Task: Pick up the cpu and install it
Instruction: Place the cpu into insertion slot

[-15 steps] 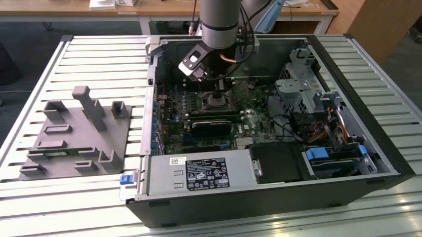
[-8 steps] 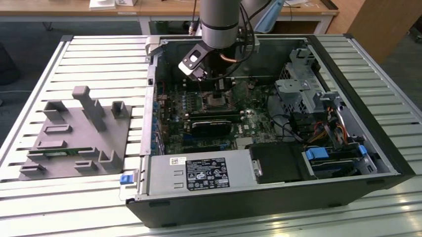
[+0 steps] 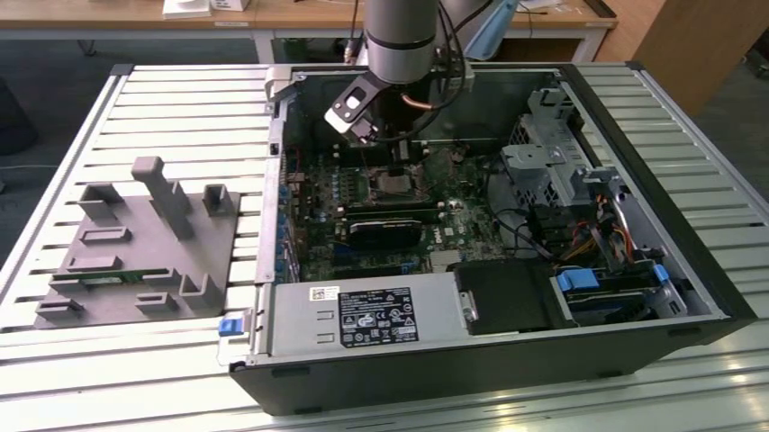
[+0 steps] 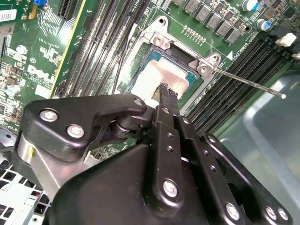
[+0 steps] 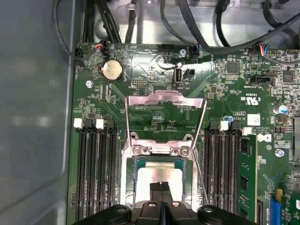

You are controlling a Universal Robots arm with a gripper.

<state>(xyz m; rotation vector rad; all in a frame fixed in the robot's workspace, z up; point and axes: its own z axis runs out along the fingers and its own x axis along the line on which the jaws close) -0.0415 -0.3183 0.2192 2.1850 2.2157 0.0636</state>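
Slatted metal table [image 3: 144, 99] is carrying an open case [image 3: 481, 369], and a grey fixture [image 3: 132, 243] is sitting on the slats at the exterior view's left of it. My arm is hanging into the far half of the case, with my gripper [image 3: 364, 135] hovering over the board [image 3: 469, 220].

My jaws are pressing together with nothing between them, and in both wrist views the fingertips [image 4: 166, 91] are meeting right over the cpu [image 5: 154, 174]. It is lying flat in the socket [image 5: 126, 178] with its silver top facing up. I cannot tell whether my tips are touching it or hanging just above it.

In the first wrist view the load plate [image 5: 140, 99] is lying swung open beyond the socket. The lever [image 4: 248, 83] is sticking out free beside it. Memory slots [image 5: 96, 173] are running along both sides of the socket, and a green memory stick [image 5: 247, 173] is standing by the outer slots on one side.
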